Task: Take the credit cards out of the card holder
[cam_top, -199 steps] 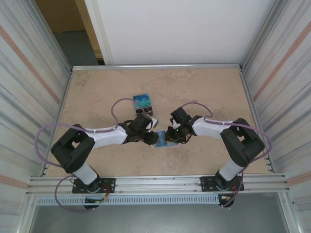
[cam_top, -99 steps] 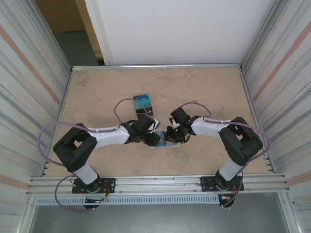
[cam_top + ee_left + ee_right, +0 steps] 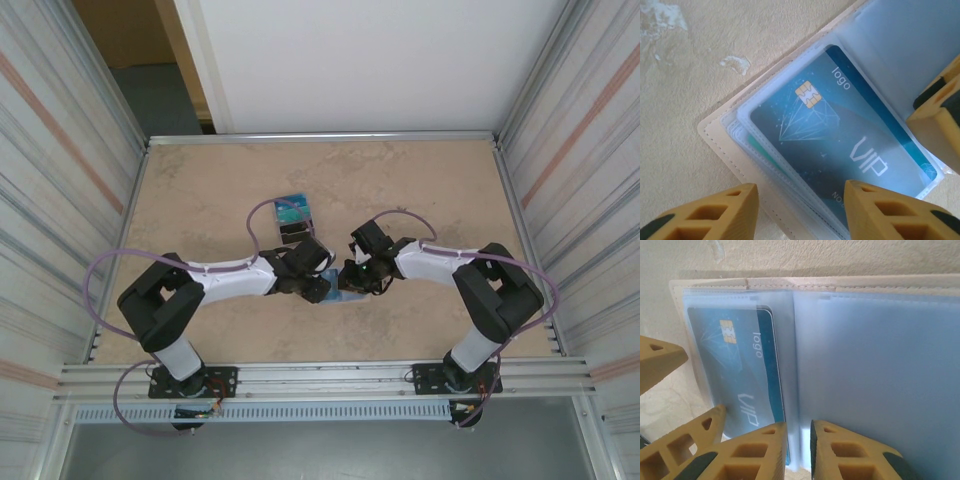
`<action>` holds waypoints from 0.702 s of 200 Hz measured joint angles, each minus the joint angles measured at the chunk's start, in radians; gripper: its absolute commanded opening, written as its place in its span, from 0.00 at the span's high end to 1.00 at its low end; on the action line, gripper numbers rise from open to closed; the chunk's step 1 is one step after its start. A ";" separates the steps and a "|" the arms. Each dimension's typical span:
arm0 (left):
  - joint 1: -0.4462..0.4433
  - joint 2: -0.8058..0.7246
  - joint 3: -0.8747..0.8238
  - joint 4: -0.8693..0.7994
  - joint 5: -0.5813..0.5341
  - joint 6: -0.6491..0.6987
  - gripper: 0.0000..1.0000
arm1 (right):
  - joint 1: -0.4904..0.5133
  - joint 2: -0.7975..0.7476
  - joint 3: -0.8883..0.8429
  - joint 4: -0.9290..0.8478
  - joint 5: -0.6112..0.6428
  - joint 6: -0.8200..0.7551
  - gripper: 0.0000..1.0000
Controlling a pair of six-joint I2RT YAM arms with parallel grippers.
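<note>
**Card holder open on table, both grippers at it**

A beige mottled stone-look tabletop (image 3: 200,190) is bounded by a metal frame. In the top view both arms are bent inward and meet near the table's middle. There the left gripper (image 3: 318,288) and right gripper (image 3: 350,278) are set close together over the flat beige rectangular card holder (image 3: 338,296).

The card holder (image 3: 715,135) is laid open on the table, its clear sleeves uppermost. A blue-and-teal plastic credit card (image 3: 840,135) with a gold chip, marked "logo" and "VIP", is still lodged in a sleeve.

The left gripper (image 3: 800,187) is spread, with nothing grasped, above the holder's corner. The right gripper (image 3: 798,427) is nearly closed but empty over a sleeve edge of the card holder (image 3: 840,282), beside the credit card (image 3: 747,370).

A small blue, teal and dark pile of cards (image 3: 293,217) is noted just beyond the left gripper.
</note>
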 measured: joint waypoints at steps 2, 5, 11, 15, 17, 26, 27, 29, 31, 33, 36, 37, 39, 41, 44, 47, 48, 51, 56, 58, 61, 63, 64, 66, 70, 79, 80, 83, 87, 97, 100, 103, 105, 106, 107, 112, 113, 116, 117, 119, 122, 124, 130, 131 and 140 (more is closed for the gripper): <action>0.000 0.000 0.000 0.000 0.000 0.000 0.52 | 0.000 0.000 0.000 0.000 0.001 0.000 0.81; 0.000 0.000 0.000 0.000 0.000 0.000 0.52 | 0.000 0.000 0.000 0.000 0.002 0.000 0.82; 0.000 0.000 0.001 0.000 0.000 0.000 0.52 | 0.000 0.000 0.000 0.000 0.002 0.000 0.82; 0.000 0.000 0.001 0.000 0.000 0.000 0.52 | 0.000 0.000 0.000 0.000 0.003 0.000 0.82; 0.000 0.000 0.001 0.000 0.000 0.000 0.52 | 0.000 0.000 0.000 -0.001 0.004 0.000 0.82; 0.000 0.000 0.001 0.000 0.000 0.000 0.52 | 0.000 0.000 0.000 0.000 0.005 0.000 0.82; 0.000 0.000 0.001 0.000 0.000 0.000 0.52 | 0.000 0.000 0.000 0.000 0.005 0.000 0.82; 0.000 0.000 0.001 0.000 0.000 0.000 0.52 | 0.000 0.000 0.000 0.000 0.005 0.000 0.82; 0.000 0.000 0.001 0.000 0.000 0.000 0.52 | 0.000 0.000 0.000 0.000 0.005 0.000 0.82; 0.000 0.000 0.001 0.000 0.000 0.000 0.52 | 0.000 0.000 0.000 0.000 0.005 0.000 0.82; 0.000 0.000 0.001 0.000 0.000 0.000 0.52 | 0.000 0.000 0.000 0.000 0.005 0.000 0.81; 0.000 0.000 0.001 0.000 0.000 0.000 0.52 | 0.000 0.000 0.000 0.000 0.005 0.000 0.81; 0.000 0.000 0.001 0.000 0.001 0.000 0.52 | 0.000 0.000 0.000 0.000 0.005 0.000 0.81; 0.000 0.000 0.001 0.000 0.001 0.000 0.52 | 0.000 0.000 0.000 0.000 0.005 0.000 0.81; 0.000 0.000 0.001 0.000 0.001 0.000 0.52 | 0.000 0.000 0.000 0.000 0.005 0.000 0.81; 0.000 0.000 0.001 0.000 0.001 -0.001 0.52 | 0.000 0.000 0.000 0.000 0.005 0.000 0.81; 0.000 0.000 0.001 0.000 0.001 -0.001 0.52 | 0.000 0.000 0.000 0.000 0.005 0.000 0.81; 0.000 0.000 0.001 0.000 0.001 -0.001 0.52 | 0.000 0.000 0.000 0.000 0.005 0.000 0.81; 0.000 0.000 0.001 0.000 0.001 -0.001 0.52 | 0.000 0.000 0.000 0.000 0.005 0.000 0.80; 0.000 0.000 0.001 0.000 0.001 -0.001 0.52 | 0.000 0.000 0.000 0.000 0.005 0.000 0.81; 0.000 0.000 0.001 0.000 0.001 -0.001 0.52 | 0.000 0.000 0.000 0.000 0.005 0.000 0.80; 0.000 0.000 0.001 0.000 0.001 -0.001 0.52 | 0.000 0.000 0.000 0.000 0.005 0.000 0.80; 0.000 0.000 0.001 0.000 0.001 -0.001 0.52 | 0.000 0.000 0.000 0.000 0.005 0.000 0.80; 0.000 0.000 0.001 0.000 0.001 -0.001 0.52 | 0.000 0.000 0.000 0.000 0.005 0.000 0.80; 0.000 0.000 0.001 0.000 0.001 -0.001 0.52 | 0.001 0.000 0.000 0.000 0.005 0.000 0.80; 0.000 0.000 0.001 0.000 0.001 -0.002 0.52 | 0.002 0.000 0.000 0.001 0.005 0.000 0.80; 0.000 0.000 0.001 0.000 0.001 -0.002 0.52 | 0.002 0.000 0.000 0.001 0.005 0.000 0.80; 0.000 0.000 0.001 0.000 0.001 -0.002 0.52 | 0.002 0.000 0.000 0.002 0.005 0.000 0.80; 0.000 0.000 0.001 0.000 0.002 -0.003 0.52 | 0.002 0.000 0.000 0.003 0.004 0.000 0.80; 0.000 0.000 0.001 0.000 0.002 -0.003 0.52 | 0.002 0.000 0.000 0.006 0.004 0.000 0.81; 0.000 0.000 0.001 0.000 0.003 -0.003 0.52 | 0.002 0.001 0.000 0.007 0.004 0.000 0.81; 0.000 0.000 0.001 0.000 0.003 -0.003 0.52 | 0.002 0.002 0.000 0.008 0.004 0.000 0.81; 0.000 0.000 0.001 0.000 0.003 -0.003 0.52 | 0.002 0.002 0.001 0.008 0.004 0.000 0.81; 0.000 0.000 0.001 0.000 0.003 -0.003 0.52 | 0.002 0.003 0.001 0.008 0.003 0.000 0.81; 0.000 0.000 0.001 0.000 0.003 -0.003 0.52 | 0.002 0.003 0.002 0.008 0.003 0.000 0.81; 0.000 0.000 0.001 0.000 0.003 -0.003 0.52 | 0.002 0.007 0.004 0.010 0.002 0.000 0.82; 0.000 0.000 0.001 0.000 0.003 -0.003 0.52 | 0.002 0.008 0.004 0.010 0.001 0.000 0.82; 0.000 0.000 0.001 0.000 0.003 -0.004 0.52 | 0.002 0.011 0.005 0.013 0.001 0.000 0.82; 0.000 0.000 0.001 0.000 0.003 -0.004 0.52 | 0.002 0.013 0.006 0.014 0.000 0.000 0.82; 0.000 0.000 0.001 0.000 0.004 -0.004 0.52 | 0.002 0.014 0.006 0.015 0.000 0.000 0.83; 0.000 0.000 0.001 0.000 0.004 -0.004 0.52 | 0.002 0.018 0.008 0.018 0.000 0.000 0.83; 0.000 0.000 0.001 0.000 0.004 -0.004 0.52 | 0.002 0.020 0.008 0.020 -0.001 0.000 0.83; 0.000 0.000 0.001 0.000 0.004 -0.004 0.52 | 0.002 0.026 0.010 0.024 -0.006 0.001 0.84; 0.000 0.000 0.001 0.000 0.004 -0.004 0.52 | 0.002 0.026 0.010 0.025 -0.007 0.001 0.84; 0.000 0.000 0.001 0.000 0.004 -0.005 0.52 | 0.002 0.031 0.011 0.031 -0.014 0.001 0.84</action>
